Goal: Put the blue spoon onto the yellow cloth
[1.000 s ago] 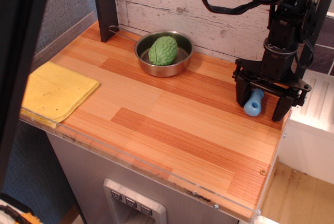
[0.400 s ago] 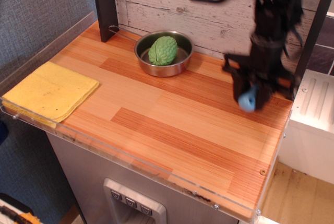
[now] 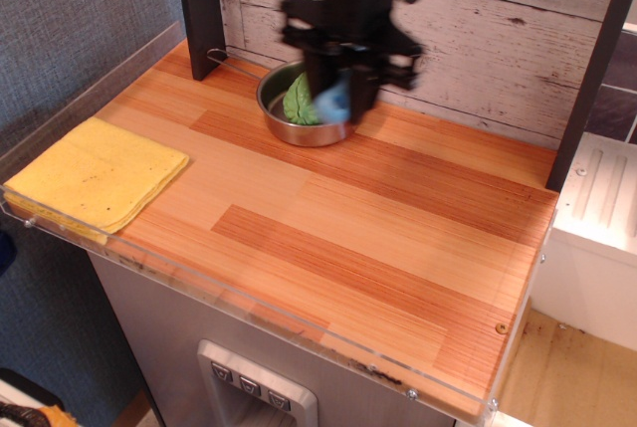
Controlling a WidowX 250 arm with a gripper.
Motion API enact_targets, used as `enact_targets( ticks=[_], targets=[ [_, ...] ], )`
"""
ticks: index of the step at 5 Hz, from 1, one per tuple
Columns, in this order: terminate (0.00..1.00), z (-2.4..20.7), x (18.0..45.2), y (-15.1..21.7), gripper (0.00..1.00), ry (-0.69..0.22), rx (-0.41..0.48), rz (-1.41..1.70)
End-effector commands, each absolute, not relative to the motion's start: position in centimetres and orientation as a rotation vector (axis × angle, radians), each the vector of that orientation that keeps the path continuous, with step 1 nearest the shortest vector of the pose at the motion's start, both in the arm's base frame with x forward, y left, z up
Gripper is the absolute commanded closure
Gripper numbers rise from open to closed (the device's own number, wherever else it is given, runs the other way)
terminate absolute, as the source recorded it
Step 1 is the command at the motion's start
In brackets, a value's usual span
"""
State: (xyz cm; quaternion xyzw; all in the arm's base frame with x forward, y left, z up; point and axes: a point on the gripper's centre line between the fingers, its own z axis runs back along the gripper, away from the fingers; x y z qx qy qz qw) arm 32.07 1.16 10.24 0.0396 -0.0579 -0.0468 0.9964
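The gripper (image 3: 341,99), blurred, seems clamped on the spoon (image 3: 334,103) above the steel bowl (image 3: 311,132) near the counter's (image 3: 398,238) back edge, with bare wood between it and the cloth (image 3: 92,174) at the front-left corner.

Mock kitchen set in a lab. Wood-laminate bench (image 3: 378,238) edged with clear acrylic, whitewashed plank backdrop (image 3: 478,19), grey felt partition (image 3: 80,19) at the side, toy appliance front with buttons (image 3: 254,387) below.
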Motion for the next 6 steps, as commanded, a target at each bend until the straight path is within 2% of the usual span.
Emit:
enact_targets(
  ticks=[1,3,4,6],
  targets=[
    [0.00,10.3,28.2,11.2,1.00,-0.108,0.115,-0.146],
    [0.00,8.5,25.5,21.2,1.00,-0.119,0.105,-0.116],
    [0.00,7.3,24.5,23.3,1.00,-0.109,0.098,-0.120],
    [0.00,6.4,25.0,21.6,1.00,-0.083,0.063,-0.164]
  ],
)
